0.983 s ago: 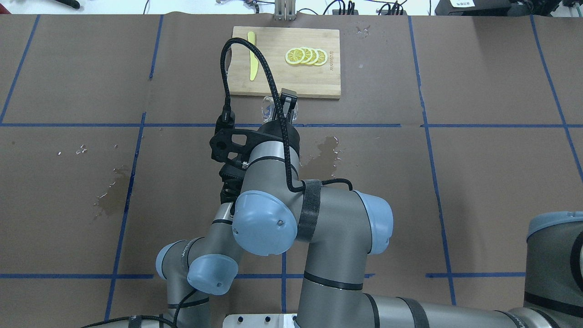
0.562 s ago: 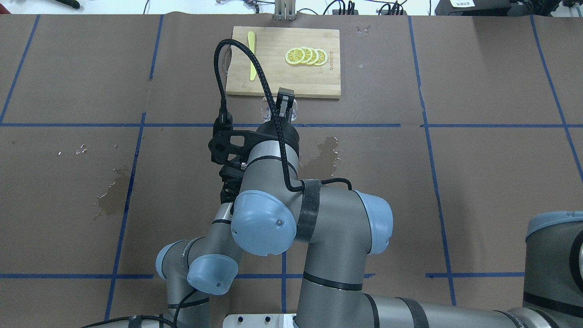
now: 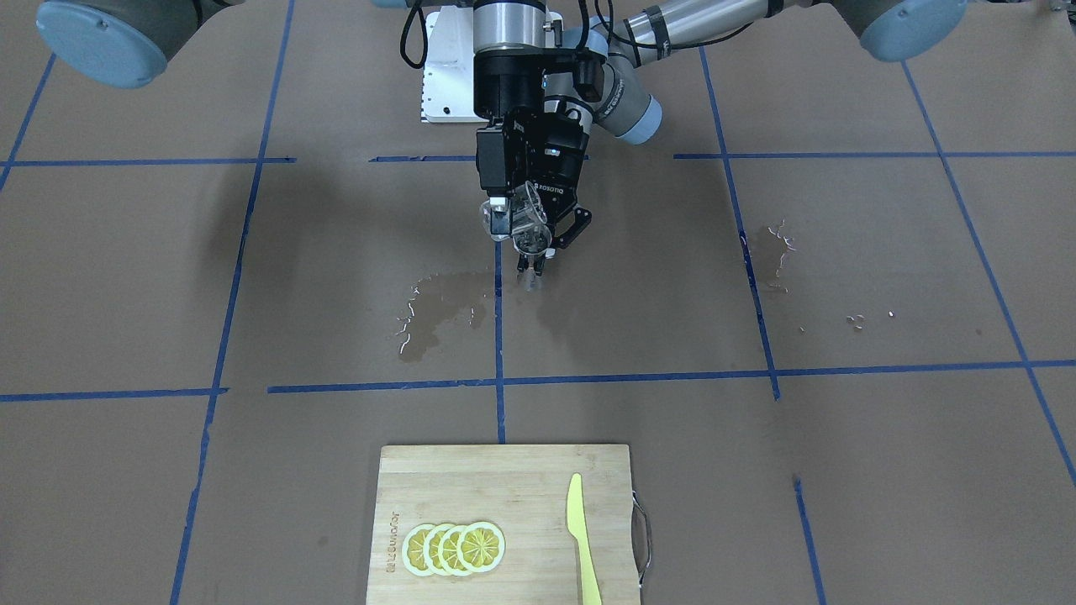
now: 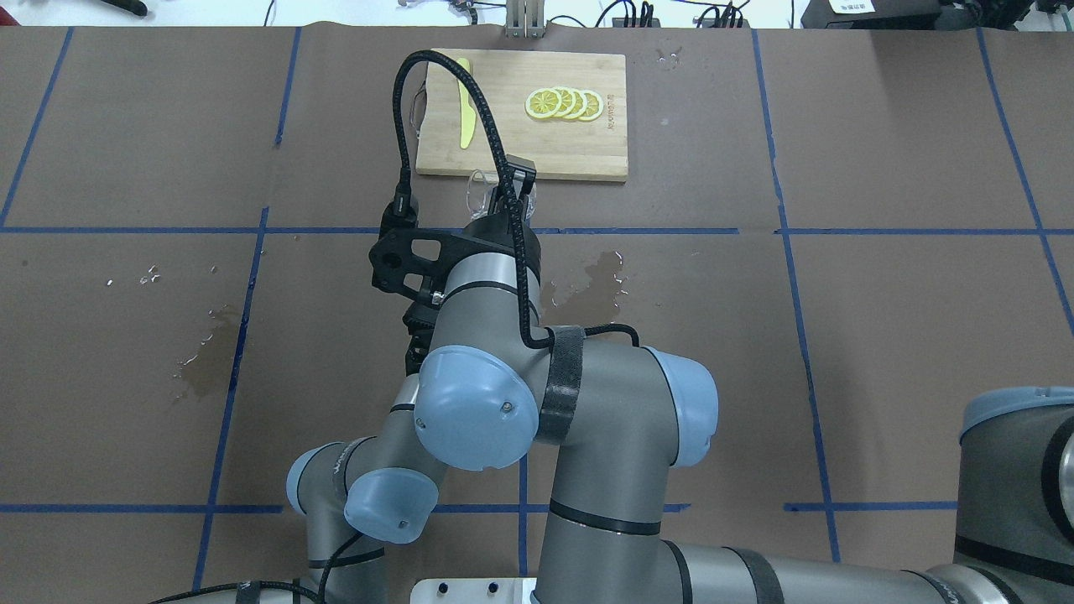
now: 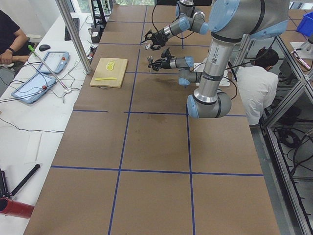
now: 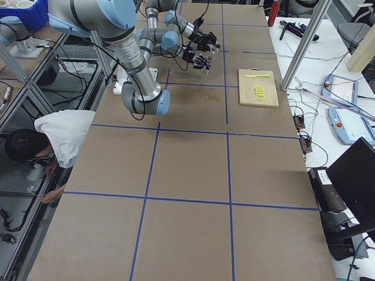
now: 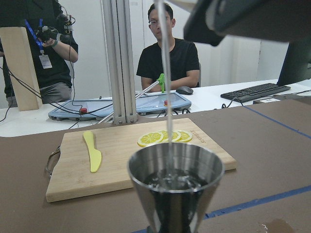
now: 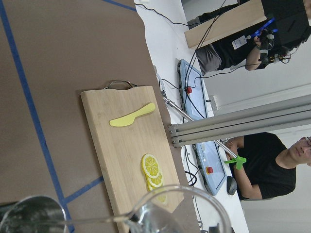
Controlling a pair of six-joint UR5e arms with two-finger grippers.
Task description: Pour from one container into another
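Just now the glass (image 3: 523, 220) is held tipped in the closed right gripper (image 3: 510, 227), its lip just above the metal cup (image 7: 175, 182), at about 11 o'clock from it in the front view. The cup is judged clamped upright in the left gripper (image 3: 545, 250). A thin stream (image 7: 166, 97) is seen falling from 12 o'clock into its partly filled upper cone.

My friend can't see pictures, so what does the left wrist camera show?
A thin stream of liquid falls straight into a shiny steel jigger close to the camera. Behind it, a wooden cutting board holds lemon slices and a yellow knife, and a man in black sits farther back.
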